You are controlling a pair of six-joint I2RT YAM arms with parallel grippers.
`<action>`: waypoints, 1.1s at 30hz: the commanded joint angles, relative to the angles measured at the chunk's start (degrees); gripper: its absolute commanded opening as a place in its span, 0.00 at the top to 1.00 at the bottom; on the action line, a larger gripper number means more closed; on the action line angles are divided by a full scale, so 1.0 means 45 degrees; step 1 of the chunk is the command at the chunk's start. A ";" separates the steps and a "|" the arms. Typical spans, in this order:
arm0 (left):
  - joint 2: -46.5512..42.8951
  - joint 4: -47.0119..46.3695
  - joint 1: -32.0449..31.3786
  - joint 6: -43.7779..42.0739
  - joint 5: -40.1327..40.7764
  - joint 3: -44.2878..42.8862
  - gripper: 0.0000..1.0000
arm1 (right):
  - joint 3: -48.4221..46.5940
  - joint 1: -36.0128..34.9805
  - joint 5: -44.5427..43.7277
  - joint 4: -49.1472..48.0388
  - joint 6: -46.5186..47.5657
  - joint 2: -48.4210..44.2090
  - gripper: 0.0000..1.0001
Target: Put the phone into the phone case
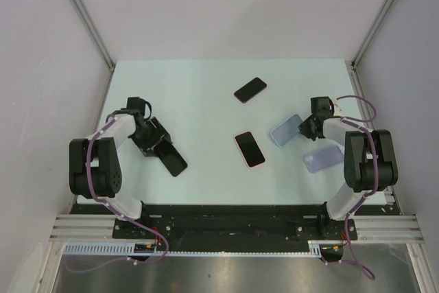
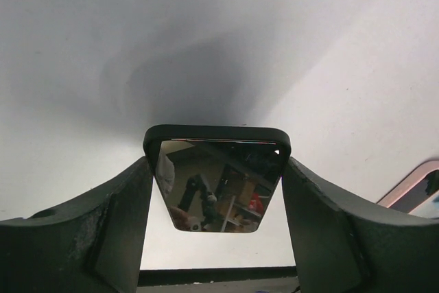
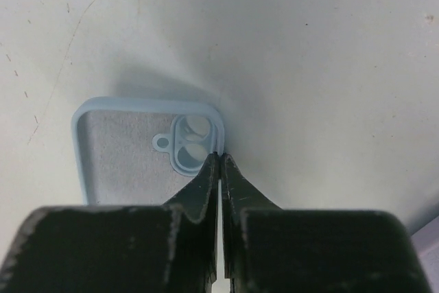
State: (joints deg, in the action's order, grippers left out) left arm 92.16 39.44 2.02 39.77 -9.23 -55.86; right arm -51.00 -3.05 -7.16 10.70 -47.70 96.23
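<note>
From the top camera, your left gripper (image 1: 158, 146) sat on the left side of the pale tabletop (image 1: 199, 101). Its jaws were spread wide yet clamped across a black rectangular phone (image 1: 171, 161), which stuck out toward the near middle. Your right gripper (image 1: 304, 128) was on the right, at the right-hand edge of a pale blue soft phone case (image 1: 284, 130). A pink-rimmed phone with a dark screen (image 1: 250, 149) lay between the arms, and a second black phone (image 1: 250, 90) lay farther off. A lavender-blue case (image 1: 323, 158) sat just beside the right arm. In the left wrist camera, the held phone's glossy screen filled the gap between the two dark fingers (image 2: 103, 238), both touching its long edges. In the right wrist camera, the jaws were together, pinching the pale blue case's rim beside its camera cutout (image 3: 191, 143), with the case's open side facing up.
</note>
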 commanded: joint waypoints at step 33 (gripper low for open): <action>-0.2589 -0.0444 -0.0351 -0.2294 -0.1853 0.0479 0.81 | -0.2981 -0.9302 0.2431 -0.0737 0.1889 0.1486 1.00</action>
State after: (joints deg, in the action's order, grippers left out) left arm 82.19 39.03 0.86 31.88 -11.18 -54.70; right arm -60.86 -43.59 5.26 9.02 -38.61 100.55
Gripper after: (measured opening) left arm 0.735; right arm 0.009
